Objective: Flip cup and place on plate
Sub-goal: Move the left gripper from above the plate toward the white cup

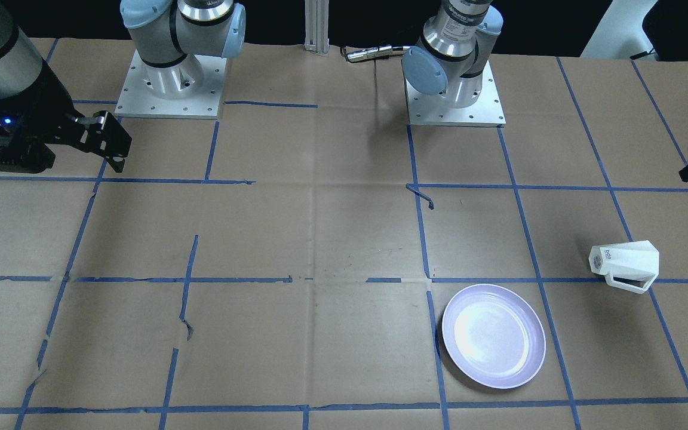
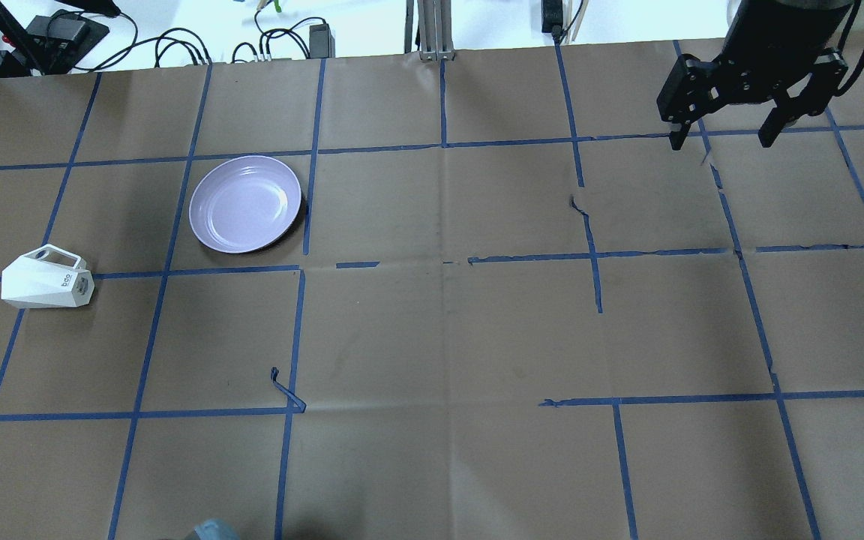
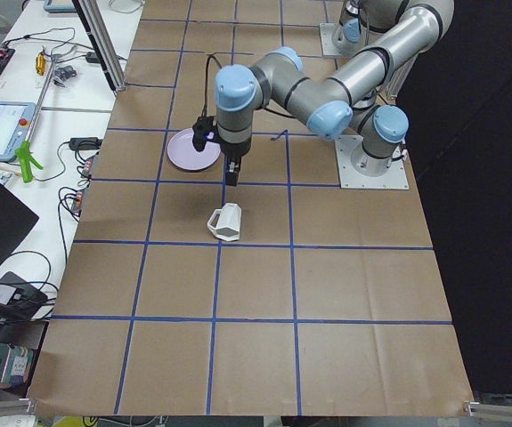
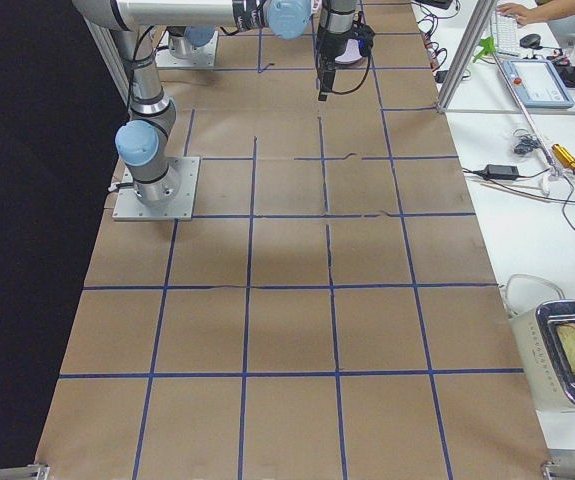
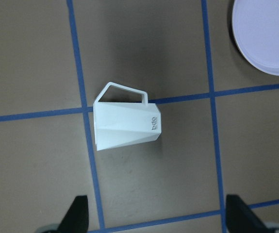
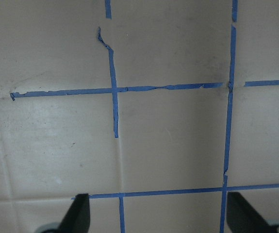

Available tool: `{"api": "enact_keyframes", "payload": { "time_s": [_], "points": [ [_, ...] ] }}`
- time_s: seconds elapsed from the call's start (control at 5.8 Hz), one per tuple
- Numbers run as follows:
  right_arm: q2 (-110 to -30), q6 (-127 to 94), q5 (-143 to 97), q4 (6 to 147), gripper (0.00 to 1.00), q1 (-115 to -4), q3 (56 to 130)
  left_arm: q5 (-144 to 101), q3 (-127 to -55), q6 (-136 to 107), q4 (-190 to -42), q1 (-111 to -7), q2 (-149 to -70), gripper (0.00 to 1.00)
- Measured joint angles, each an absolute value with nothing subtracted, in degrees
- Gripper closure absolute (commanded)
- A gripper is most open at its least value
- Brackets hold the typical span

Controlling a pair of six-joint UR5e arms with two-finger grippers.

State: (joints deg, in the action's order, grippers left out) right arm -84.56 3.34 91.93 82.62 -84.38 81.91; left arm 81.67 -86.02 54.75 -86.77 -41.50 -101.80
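Observation:
The white faceted cup [image 1: 624, 266] lies on its side on the brown paper, its logo base toward the plate and its handle flat against the table. It also shows in the overhead view [image 2: 46, 279] and the left wrist view [image 5: 127, 124]. The pale lavender plate [image 1: 493, 335] [image 2: 246, 203] lies empty a short way from the cup, apart from it. My left gripper [image 5: 161, 218] is open and empty, and hovers above the table near the cup [image 3: 224, 222]. My right gripper [image 2: 724, 139] [image 6: 161, 216] is open and empty at the far right, far from both.
Blue tape lines cross the paper. A loose curl of tape [image 2: 286, 390] sticks up near the middle, and the tape is torn at one spot [image 2: 578, 202]. The two arm bases [image 1: 171, 83] [image 1: 454, 89] stand at the robot's edge. Cables [image 2: 177, 45] lie beyond the far edge.

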Motion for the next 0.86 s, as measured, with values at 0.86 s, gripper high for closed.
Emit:
{"api": "enact_keyframes", "payload": {
  "time_s": [0.86],
  "points": [
    [-84.6,3.3,91.9,82.6,0.00,-84.4,81.9,72.4,-70.8,65.8,-96.0,-33.3,-123.5,0.01]
  ]
}}
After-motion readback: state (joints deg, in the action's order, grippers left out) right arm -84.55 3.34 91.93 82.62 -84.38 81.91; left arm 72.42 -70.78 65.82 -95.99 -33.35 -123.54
